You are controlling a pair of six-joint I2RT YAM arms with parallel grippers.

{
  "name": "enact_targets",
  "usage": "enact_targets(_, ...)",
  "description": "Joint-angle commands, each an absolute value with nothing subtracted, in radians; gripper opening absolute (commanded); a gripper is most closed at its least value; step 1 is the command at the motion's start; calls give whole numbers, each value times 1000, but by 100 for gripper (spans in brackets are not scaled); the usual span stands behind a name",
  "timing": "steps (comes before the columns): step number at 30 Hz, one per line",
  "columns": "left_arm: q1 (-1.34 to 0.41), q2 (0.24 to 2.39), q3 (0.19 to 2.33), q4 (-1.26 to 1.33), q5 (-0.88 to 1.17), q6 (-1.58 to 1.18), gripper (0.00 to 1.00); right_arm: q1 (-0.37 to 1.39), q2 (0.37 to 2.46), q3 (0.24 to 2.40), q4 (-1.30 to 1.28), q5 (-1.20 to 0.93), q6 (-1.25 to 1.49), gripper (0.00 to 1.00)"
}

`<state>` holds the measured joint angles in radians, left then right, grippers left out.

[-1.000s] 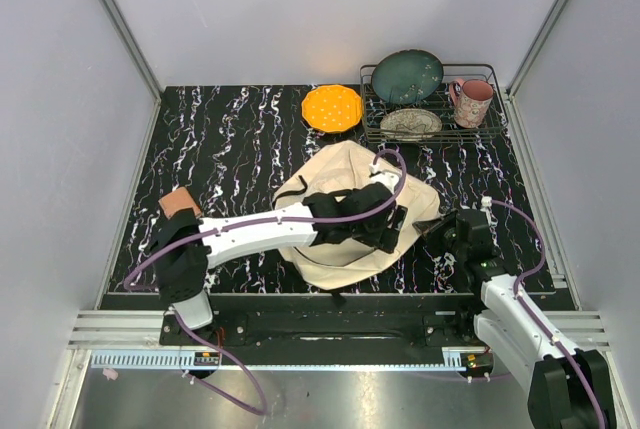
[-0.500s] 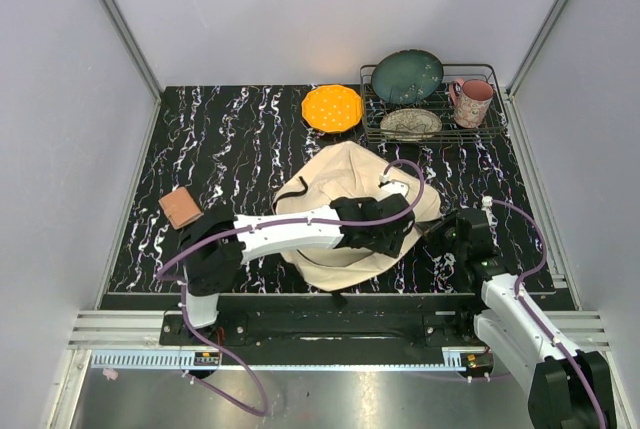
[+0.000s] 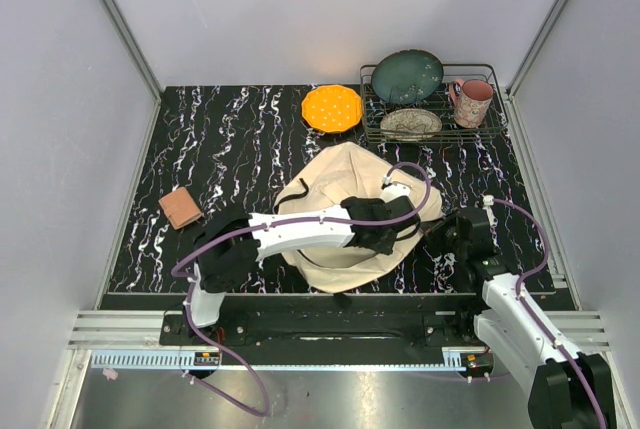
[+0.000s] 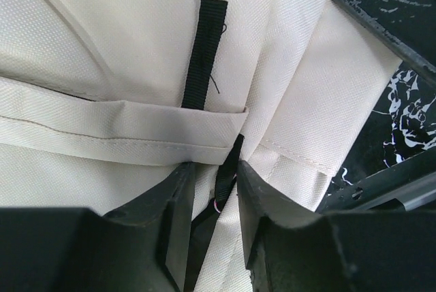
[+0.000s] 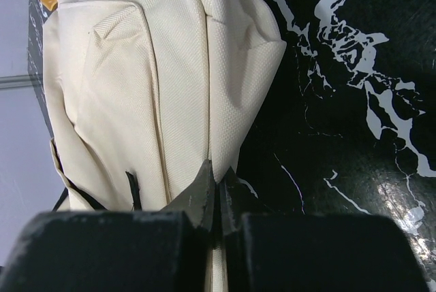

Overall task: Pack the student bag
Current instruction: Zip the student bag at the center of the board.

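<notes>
The student bag is a cream fabric backpack lying in the middle of the marble table. My left arm reaches across it, and the left gripper is over its right front part. In the left wrist view the left gripper stands narrowly open, with a piece of black strap between the jaws, below a cream flap and a black strap. My right gripper is at the bag's right corner. In the right wrist view it is shut on the bag's cream edge.
A small brown book lies at the table's left. An orange plate sits at the back. A wire dish rack at the back right holds a green plate, a patterned bowl and a pink mug.
My left arm has swung further right over the bag, its gripper lowering and closing at the bag's right front. The brown book now shows fully. The right arm has stayed put.
</notes>
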<state>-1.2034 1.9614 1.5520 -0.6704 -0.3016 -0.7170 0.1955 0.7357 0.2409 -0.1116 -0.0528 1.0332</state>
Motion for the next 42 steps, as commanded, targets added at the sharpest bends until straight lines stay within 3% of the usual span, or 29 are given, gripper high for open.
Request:
enact_targets(1,-1212,1977,1608,-647,-324,-732,33,202,709,291,-107,-55,1019,4)
enact_targets(7,-1218,1999,1632,-646,-311,-727,21,204,710,296,-113,-61,1011,4)
enact_targets(8,-1218,2000,1632,-647,-311,-729,14,203,713,296,-114,-60,1009,4)
enact_targets(12,-1223,2000,1634,-647,-301,-726,0,204,713,295,-112,-60,1011,4)
enact_targets(22,-1230,1931,1580,-647,-345,-696,0,204,719,291,-124,-12,1014,6)
enact_targets(35,-1230,1554,1183,-680,-508,-810,0,202,905,360,-75,41,997,6)
enact_targets(42,-1229,1370,1098,-779,-626,-890,0,199,980,356,-14,45,1020,5)
